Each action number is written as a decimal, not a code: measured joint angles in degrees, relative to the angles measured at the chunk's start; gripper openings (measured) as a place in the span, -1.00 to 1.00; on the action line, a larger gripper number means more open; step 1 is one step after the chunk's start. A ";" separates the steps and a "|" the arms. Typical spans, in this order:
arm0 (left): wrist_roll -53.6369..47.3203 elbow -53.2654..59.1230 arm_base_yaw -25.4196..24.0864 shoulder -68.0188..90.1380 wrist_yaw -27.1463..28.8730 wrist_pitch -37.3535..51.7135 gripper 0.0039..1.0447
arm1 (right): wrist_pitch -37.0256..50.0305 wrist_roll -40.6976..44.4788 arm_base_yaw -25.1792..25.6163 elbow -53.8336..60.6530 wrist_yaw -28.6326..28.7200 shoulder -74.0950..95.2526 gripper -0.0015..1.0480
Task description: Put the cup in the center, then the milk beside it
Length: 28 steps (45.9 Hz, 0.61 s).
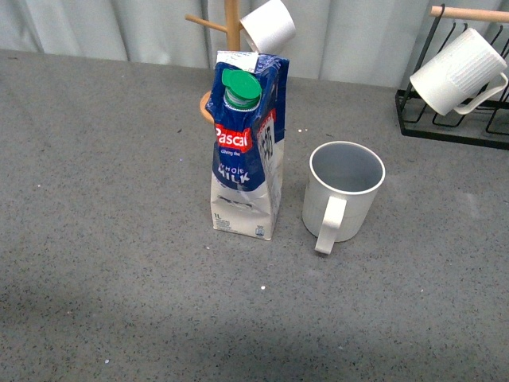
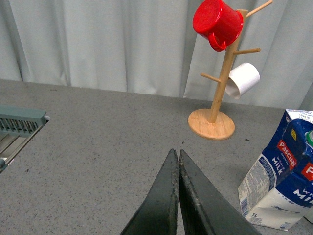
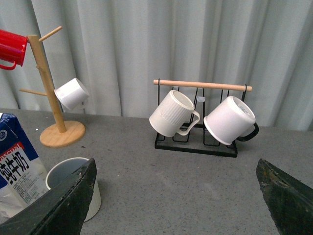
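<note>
The cream-white cup [image 1: 343, 193] stands upright on the grey speckled tabletop [image 1: 119, 239] near its middle, handle toward the camera. The blue-and-cream milk carton [image 1: 245, 147] with a green cap stands upright just left of the cup, a small gap between them. Neither gripper shows in the front view. My left gripper [image 2: 177, 155] is shut and empty, with the carton [image 2: 281, 186] off to one side. My right gripper [image 3: 178, 196] is open and empty, with the cup [image 3: 73, 181] and the carton [image 3: 17, 166] beside one finger.
A wooden mug tree [image 1: 231, 40] stands behind the carton with a small white cup [image 1: 268, 24] and a red mug [image 2: 217, 22]. A black rack [image 3: 195, 142] at the back right holds a ribbed white mug [image 1: 460, 72] and another white mug [image 3: 230, 120]. A grey-green rack [image 2: 19, 127] shows in the left wrist view.
</note>
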<state>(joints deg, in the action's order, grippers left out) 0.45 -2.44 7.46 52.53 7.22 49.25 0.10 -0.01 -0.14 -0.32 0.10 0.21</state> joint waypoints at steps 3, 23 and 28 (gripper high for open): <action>-0.02 0.66 -0.94 -3.91 -1.07 -3.17 -0.93 | -0.02 0.00 0.00 0.00 -0.02 0.00 0.82; -0.04 1.31 -7.32 -24.68 -7.21 -21.59 -0.93 | 0.00 0.00 0.00 0.00 -0.02 0.00 0.82; -0.04 1.33 -7.32 -28.65 -7.21 -25.33 -0.93 | -0.02 0.00 0.00 0.00 -0.02 0.00 0.82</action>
<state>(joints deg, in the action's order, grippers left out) 0.40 -1.10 0.14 23.88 0.01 23.92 0.08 -0.01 -0.14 -0.32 0.08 0.21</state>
